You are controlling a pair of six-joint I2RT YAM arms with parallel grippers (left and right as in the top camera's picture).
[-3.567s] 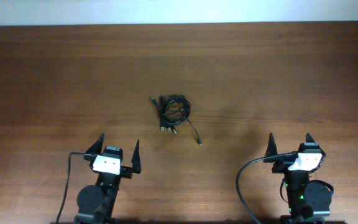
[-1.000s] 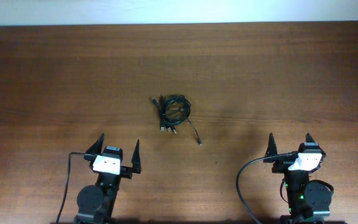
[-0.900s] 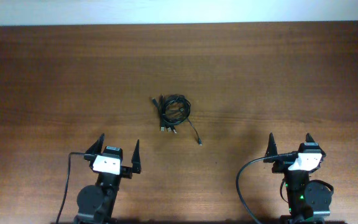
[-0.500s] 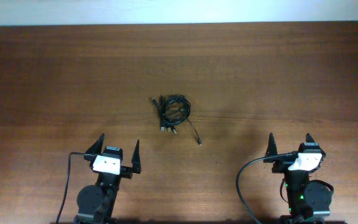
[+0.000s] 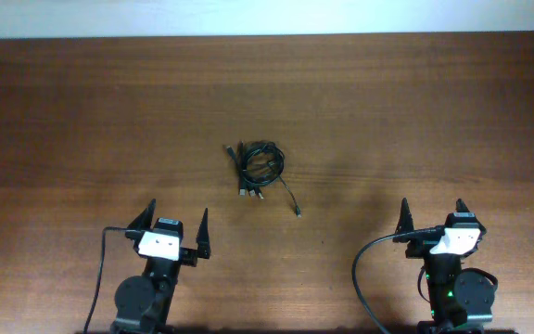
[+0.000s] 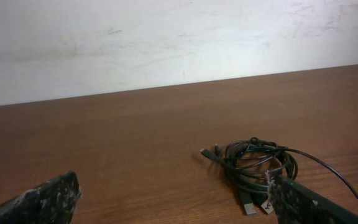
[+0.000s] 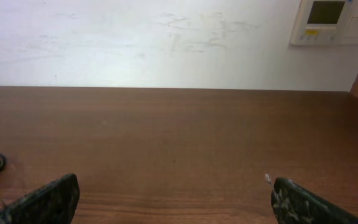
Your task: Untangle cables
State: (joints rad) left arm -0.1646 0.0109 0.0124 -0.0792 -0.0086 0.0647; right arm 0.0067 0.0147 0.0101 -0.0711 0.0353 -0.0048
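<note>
Apparently knotted cables (image 5: 260,167) at table (image 5: 82,111) centre, far from edges; both jaws gape.

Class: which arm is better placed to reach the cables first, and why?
Left. The cables lie nearer the left gripper than the right gripper. The left wrist view shows the whole bundle, the right only its edge.

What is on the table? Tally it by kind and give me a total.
Tangled black cable bundle: 1
Robot hands: 0 (left hand, right hand, both open above the table)
Total: 1
</note>
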